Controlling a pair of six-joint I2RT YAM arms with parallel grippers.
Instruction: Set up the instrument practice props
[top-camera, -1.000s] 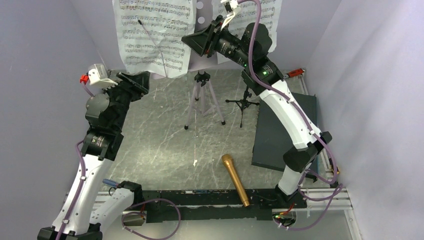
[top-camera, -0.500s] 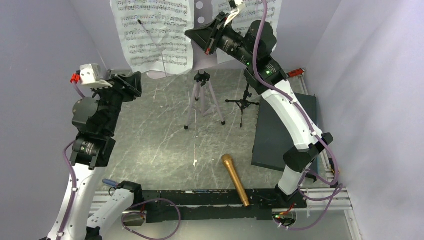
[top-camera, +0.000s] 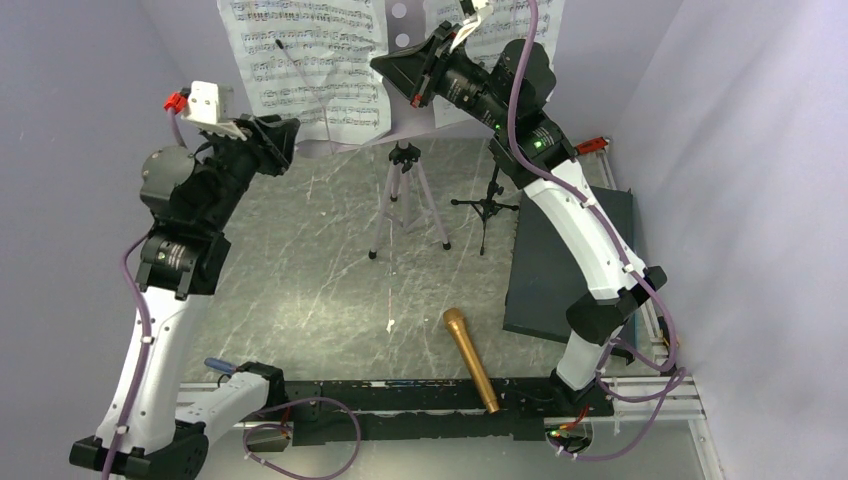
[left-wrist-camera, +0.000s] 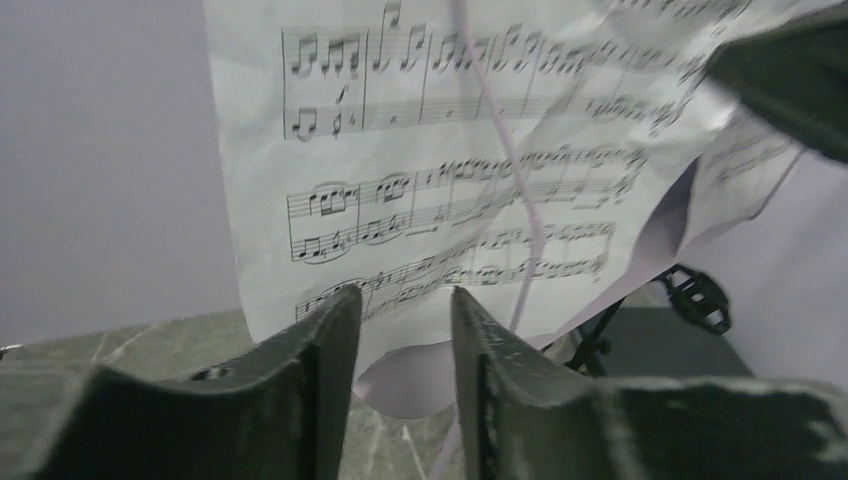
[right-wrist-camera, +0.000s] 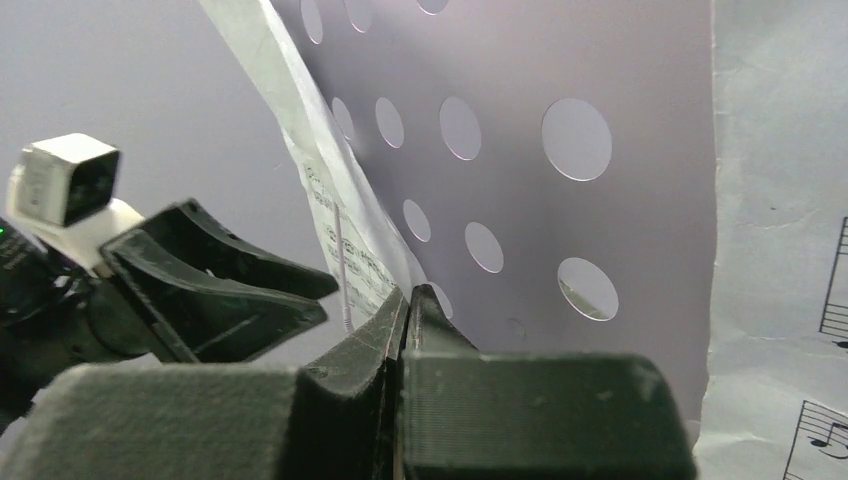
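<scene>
The right gripper has just brought its jaws together at the holed desk of the music stand, at the far edge of the tabletop; whether it pinches the left sheet I cannot tell. The left gripper has risen to that sheet's lower corner, jaws apart, holding nothing. The microphone lies by the near edge, not yet mounted.

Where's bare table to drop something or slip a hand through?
Widest bare patch: table between the left arm and the music stand tripod. Smaller one: centre, between that tripod and the gold microphone. Crowded: back right, where mic stand, dark slab and right arm sit close.
</scene>
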